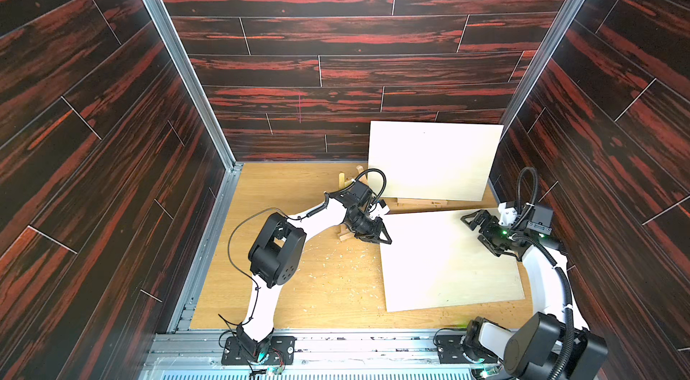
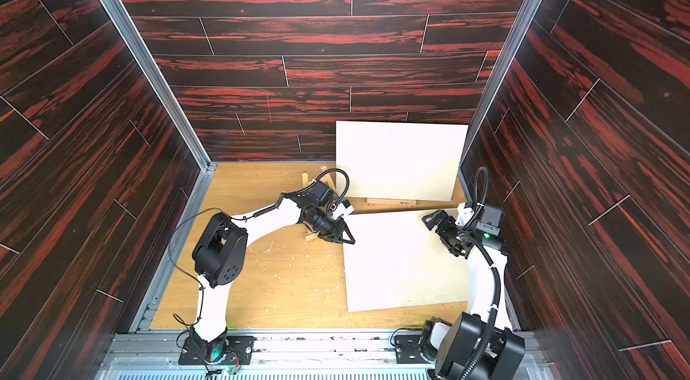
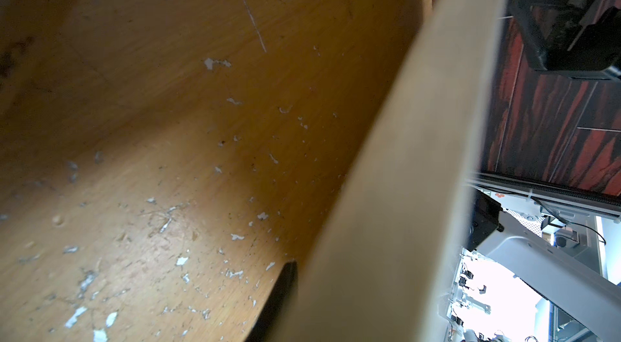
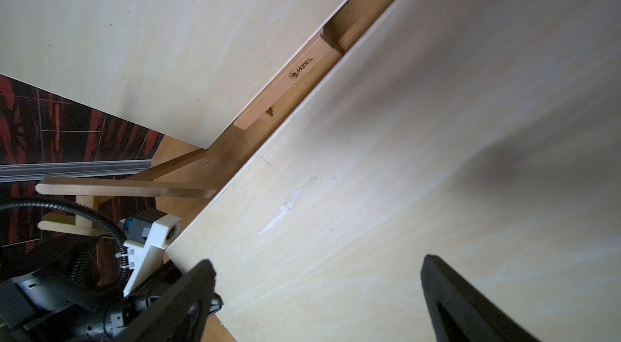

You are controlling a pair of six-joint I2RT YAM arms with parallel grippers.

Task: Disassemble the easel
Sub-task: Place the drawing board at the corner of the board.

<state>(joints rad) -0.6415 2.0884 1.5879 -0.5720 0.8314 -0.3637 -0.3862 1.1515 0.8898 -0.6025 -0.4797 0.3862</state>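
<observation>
Beyond the left pincer (image 1: 381,239), the upright board (image 1: 433,159) hides most of the easel (image 1: 422,203). That pincer's fingertips are lost at the flat board (image 1: 448,262) rim; up close the rim is a blur, but the pincer has it gripped. The right pincer (image 4: 319,263) has both fingers cut off in its wrist view

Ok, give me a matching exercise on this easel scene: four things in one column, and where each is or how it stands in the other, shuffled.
1 standing board
2 lying board
3 left gripper
4 right gripper

A jaws wide open
B lying on the table
C propped on the easel ledge
D at the lying board's far corner

Pairs: 1-C, 2-B, 3-D, 4-A
</observation>
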